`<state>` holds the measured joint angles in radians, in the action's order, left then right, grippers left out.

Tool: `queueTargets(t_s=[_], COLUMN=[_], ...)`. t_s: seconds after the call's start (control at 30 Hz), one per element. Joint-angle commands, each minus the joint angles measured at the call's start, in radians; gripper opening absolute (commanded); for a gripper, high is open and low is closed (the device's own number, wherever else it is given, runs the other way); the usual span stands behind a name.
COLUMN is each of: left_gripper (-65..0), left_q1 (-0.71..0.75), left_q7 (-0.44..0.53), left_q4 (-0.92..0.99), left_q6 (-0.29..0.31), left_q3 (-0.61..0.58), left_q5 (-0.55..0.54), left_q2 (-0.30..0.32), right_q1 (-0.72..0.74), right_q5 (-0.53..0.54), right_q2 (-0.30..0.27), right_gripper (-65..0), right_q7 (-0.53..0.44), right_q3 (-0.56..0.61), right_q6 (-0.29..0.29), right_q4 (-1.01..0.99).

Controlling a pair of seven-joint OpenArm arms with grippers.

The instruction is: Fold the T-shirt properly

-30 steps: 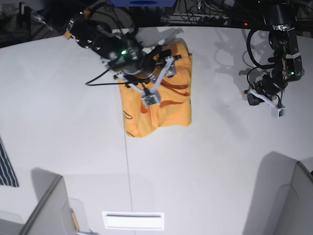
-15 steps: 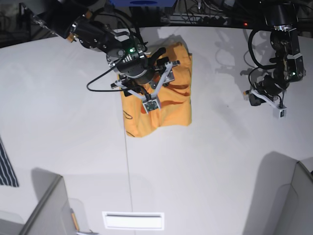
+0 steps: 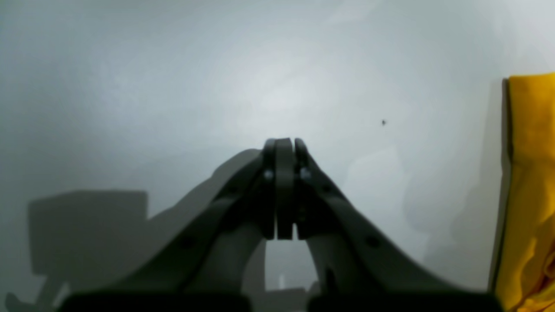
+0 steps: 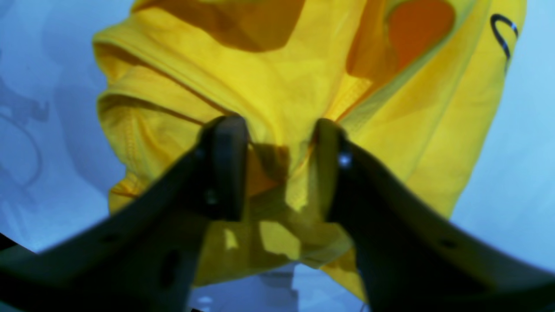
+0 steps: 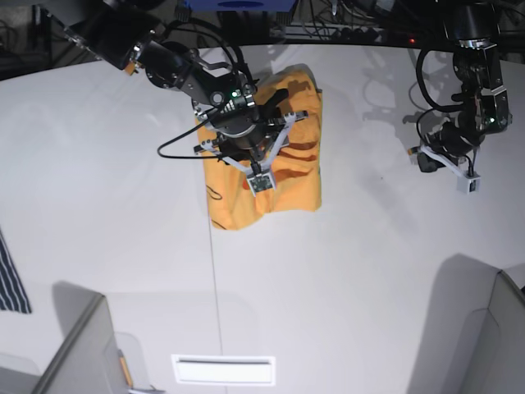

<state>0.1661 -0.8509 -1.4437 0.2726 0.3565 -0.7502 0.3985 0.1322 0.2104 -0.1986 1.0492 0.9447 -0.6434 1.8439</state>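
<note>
The right tool hangs over the T-shirt with its two dark fingers spread apart, yellow cloth showing in the gap between them; whether the tips touch the fabric cannot be told. Just beyond the fingers the cloth lies in stacked, rumpled folds with a stitched hem at one side, and farther off a thin dark looped mark sits near its edge.

In the base view this tool is above the middle of the T-shirt, which lies bunched into a rough rectangle on the white worktop, toward the far side and left of centre.

The left tool has its fingers pressed together, with nothing between them, over bare worktop. The T-shirt's edge shows at the right border of that view. From the base camera the left tool is well apart from the garment, at the right.

At the near left edge lies a dark striped cloth.
</note>
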Motion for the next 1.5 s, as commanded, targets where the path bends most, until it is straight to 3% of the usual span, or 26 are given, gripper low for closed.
queueTargets(t_s=[0.0, 0.17, 0.43, 0.73, 1.07, 1.27, 1.33, 1.47], left_gripper=[-65.0, -65.0, -65.0, -65.0, -65.0, -65.0, -65.0, -65.0], left_q1=[-0.012, -0.013, -0.017, -0.021, -0.017, -0.012, -0.01, 0.002], left_q7=[0.015, 0.015, 0.015, 0.015, 0.015, 0.015, 0.015, 0.015], left_q4=[-0.013, -0.015, -0.013, -0.013, -0.012, -0.012, -0.012, -0.012], left_q6=[0.006, 0.006, 0.006, 0.006, 0.006, 0.006, 0.006, 0.006], left_q3=[0.006, 0.006, 0.006, 0.006, 0.006, 0.003, 0.003, 0.0], left_q5=[-0.012, -0.012, -0.012, -0.012, -0.01, -0.01, -0.01, -0.01], left_q2=[0.017, 0.017, 0.017, 0.017, 0.017, 0.017, 0.017, 0.017], right_q1=[0.016, 0.019, 0.079, 0.159, 0.211, 0.245, 0.249, 0.257], right_q5=[-0.009, -0.009, -0.009, -0.009, -0.007, -0.007, -0.007, -0.006], right_q2=[0.006, 0.032, 0.072, 0.192, 0.304, 0.319, 0.319, 0.319], right_gripper=[-50.9, -65.0, -65.0, -65.0, -65.0, -65.0, -58.8, -37.4], right_q7=[-0.02, -0.019, -0.02, -0.027, -0.22, -0.33, -0.356, -0.376], right_q3=[-0.005, -0.005, -0.006, -0.006, -0.008, -0.011, -0.013, -0.013], right_q6=[0.001, 0.003, 0.021, 0.023, 0.023, 0.023, 0.023, 0.023], right_q4=[0.018, 0.018, 0.018, -0.039, -0.301, -0.362, -0.362, -0.347])
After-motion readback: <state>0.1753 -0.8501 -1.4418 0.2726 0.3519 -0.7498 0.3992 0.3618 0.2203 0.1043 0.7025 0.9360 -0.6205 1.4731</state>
